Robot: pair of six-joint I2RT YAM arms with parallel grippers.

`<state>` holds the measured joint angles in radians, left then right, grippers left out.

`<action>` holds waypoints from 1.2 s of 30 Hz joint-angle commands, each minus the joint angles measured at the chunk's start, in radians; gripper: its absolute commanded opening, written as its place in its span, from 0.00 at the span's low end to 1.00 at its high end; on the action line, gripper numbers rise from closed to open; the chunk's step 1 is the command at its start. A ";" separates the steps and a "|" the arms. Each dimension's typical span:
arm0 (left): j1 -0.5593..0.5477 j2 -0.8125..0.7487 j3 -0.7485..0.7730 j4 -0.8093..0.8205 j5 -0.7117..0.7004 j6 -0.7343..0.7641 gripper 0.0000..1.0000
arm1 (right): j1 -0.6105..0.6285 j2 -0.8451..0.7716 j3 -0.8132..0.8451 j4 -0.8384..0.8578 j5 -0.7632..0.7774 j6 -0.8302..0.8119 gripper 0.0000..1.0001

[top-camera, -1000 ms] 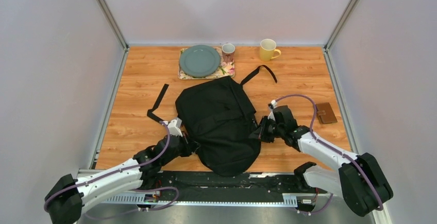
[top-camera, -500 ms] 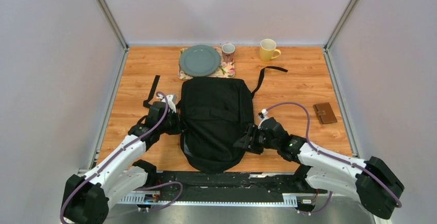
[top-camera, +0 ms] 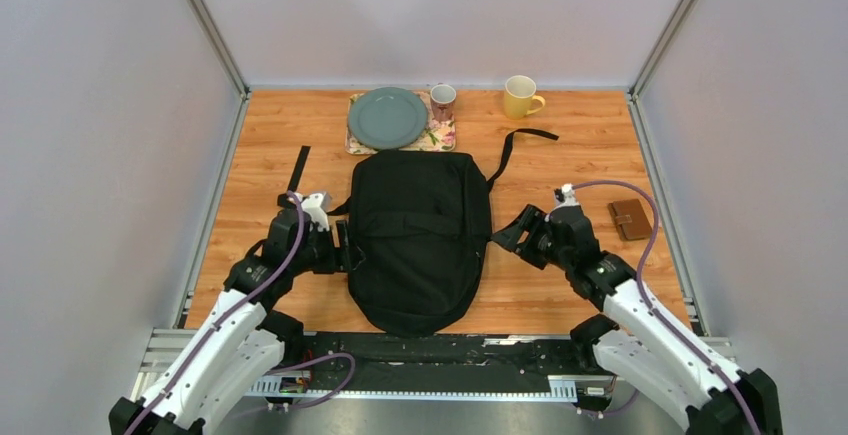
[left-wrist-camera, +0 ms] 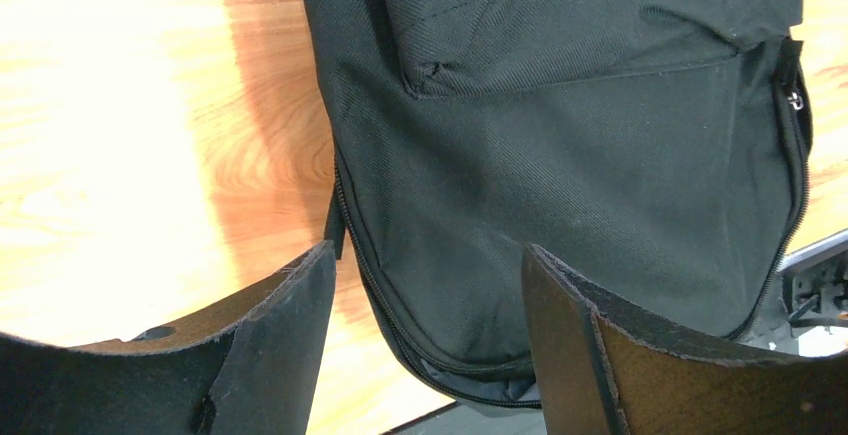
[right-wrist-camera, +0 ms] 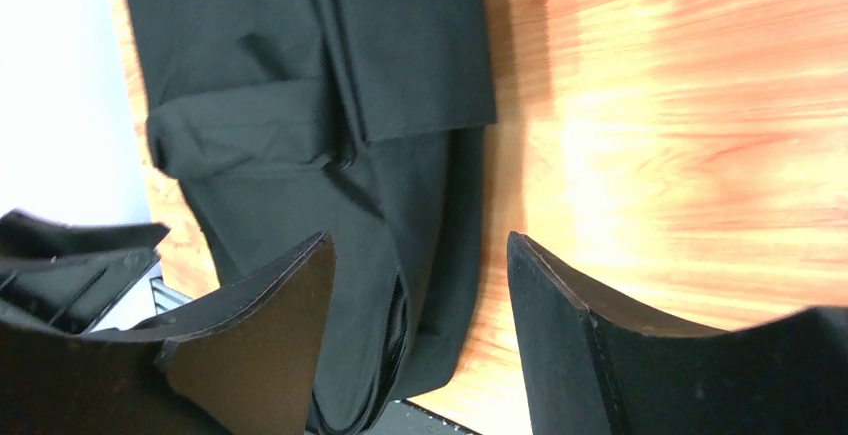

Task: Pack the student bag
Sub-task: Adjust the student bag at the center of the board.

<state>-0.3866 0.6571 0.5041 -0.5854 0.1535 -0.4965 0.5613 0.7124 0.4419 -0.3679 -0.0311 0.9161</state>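
At the middle of the table (top-camera: 580,155) the student bag (top-camera: 418,235) lies flat, seemingly unzipped; left gripper (top-camera: 350,253) and right gripper (top-camera: 506,236) flank it, both spread and empty. Best, I judge, to pin one side while the other draws the flap open

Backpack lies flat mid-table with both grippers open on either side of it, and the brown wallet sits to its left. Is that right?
One error: the top external view shows the brown wallet to the right of the backpack, beyond the right gripper. The rest holds: the backpack lies flat, with the left gripper and right gripper open either side.
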 commanded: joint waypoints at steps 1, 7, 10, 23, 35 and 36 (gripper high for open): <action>0.005 -0.045 0.008 -0.060 0.035 -0.040 0.76 | -0.139 0.183 0.086 0.066 -0.196 -0.127 0.67; 0.005 -0.086 0.008 -0.068 0.113 -0.068 0.77 | -0.205 0.422 0.210 0.147 -0.383 -0.219 0.68; 0.005 -0.114 -0.007 -0.041 0.127 -0.103 0.77 | -0.209 0.512 0.231 0.243 -0.434 -0.232 0.70; 0.003 -0.225 -0.194 -0.019 0.195 -0.260 0.79 | -0.227 0.774 0.441 0.158 -0.401 -0.424 0.76; 0.000 -0.240 -0.347 0.148 0.274 -0.344 0.70 | -0.228 0.990 0.554 0.125 -0.466 -0.514 0.75; 0.002 -0.238 -0.354 0.157 0.268 -0.347 0.68 | -0.227 1.010 0.551 0.133 -0.483 -0.513 0.72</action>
<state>-0.3866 0.4183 0.1841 -0.5034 0.3855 -0.8055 0.3367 1.6745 0.9627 -0.2356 -0.4633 0.4393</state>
